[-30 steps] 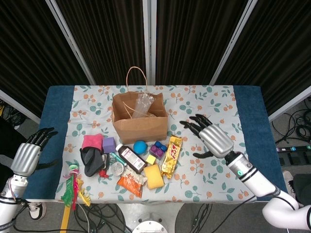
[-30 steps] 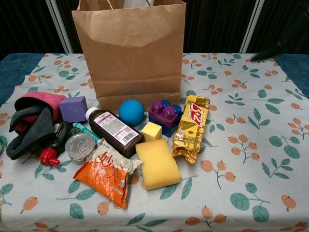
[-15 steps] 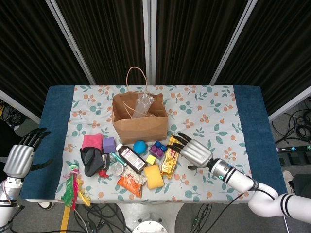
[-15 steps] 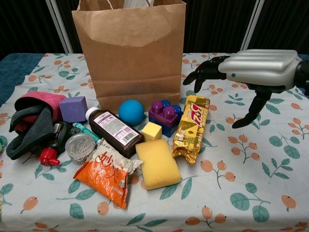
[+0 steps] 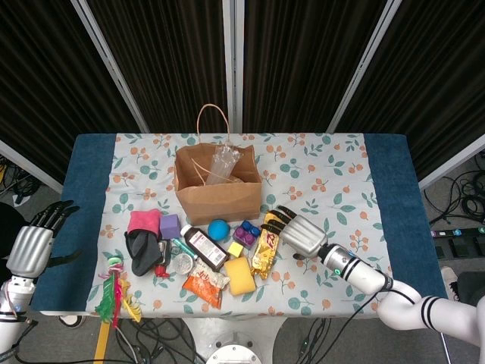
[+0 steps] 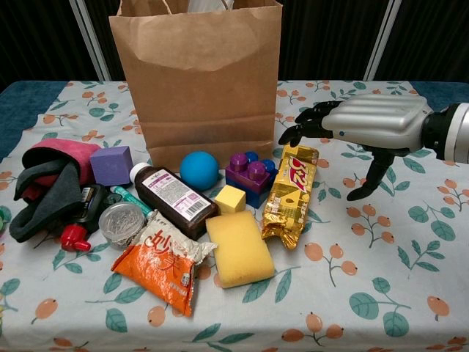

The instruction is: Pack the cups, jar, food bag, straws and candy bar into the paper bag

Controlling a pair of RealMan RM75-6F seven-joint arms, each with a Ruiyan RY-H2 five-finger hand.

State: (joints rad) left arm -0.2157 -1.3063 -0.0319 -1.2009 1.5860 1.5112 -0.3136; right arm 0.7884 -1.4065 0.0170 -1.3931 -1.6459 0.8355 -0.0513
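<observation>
The whole table (image 5: 91, 163) is seen from high above in the head view, looking steeply down, with dark curtains behind. The same clutter is viewed from low and close at the near edge in the chest view, facing the paper bag (image 6: 198, 81), shared by both.
</observation>
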